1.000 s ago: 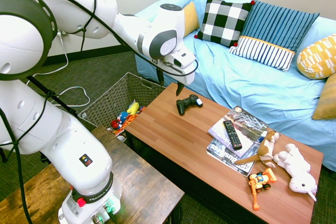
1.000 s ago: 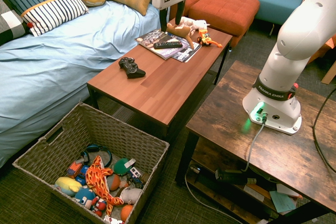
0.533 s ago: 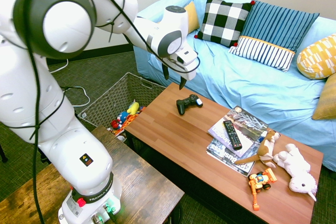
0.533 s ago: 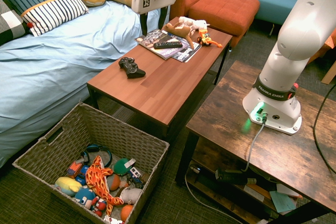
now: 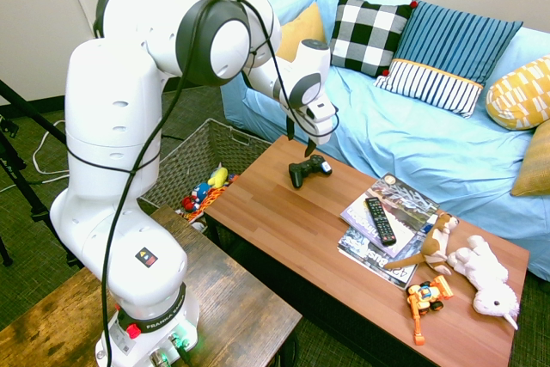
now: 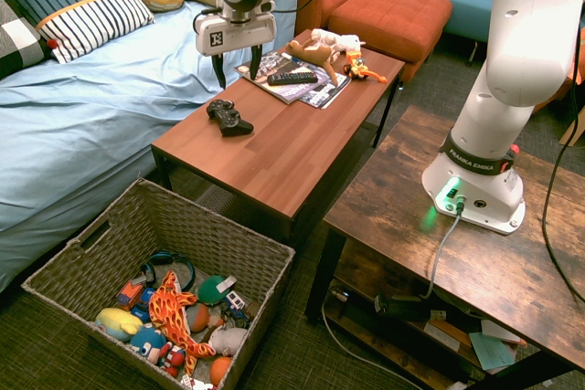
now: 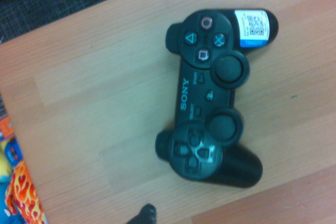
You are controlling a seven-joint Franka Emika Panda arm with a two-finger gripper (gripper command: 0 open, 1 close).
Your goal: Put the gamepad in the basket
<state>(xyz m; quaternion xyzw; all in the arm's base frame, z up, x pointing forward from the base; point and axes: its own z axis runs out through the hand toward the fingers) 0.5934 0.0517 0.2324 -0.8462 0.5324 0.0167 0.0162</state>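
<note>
The black gamepad [image 5: 308, 168] lies flat on the reddish wooden coffee table [image 5: 292, 229], near its sofa-side corner. It also appears in the second exterior view [image 6: 228, 117], and the wrist view shows it from straight above, buttons up [image 7: 210, 98]. My gripper [image 5: 300, 141] hangs a short way above it, pointing down, open with nothing between its fingers; the second exterior view shows the gripper [image 6: 238, 66] the same way. The woven wicker basket [image 6: 265, 260] stands on the floor off the table's end and holds several colourful toys; its rim shows in the first exterior view too [image 5: 185, 156].
A slim black remote [image 5: 380, 220] lies on magazines [image 5: 395, 204] mid-table, with stuffed animals [image 5: 481, 277] and an orange toy [image 5: 425, 296] beyond. The blue sofa [image 5: 412, 139] runs along the table's far side. A dark wooden side table [image 6: 439, 226] bears the arm.
The arm has swung across the table toward the sofa to a spot right above the gamepad and come lower. The gamepad has not moved.
</note>
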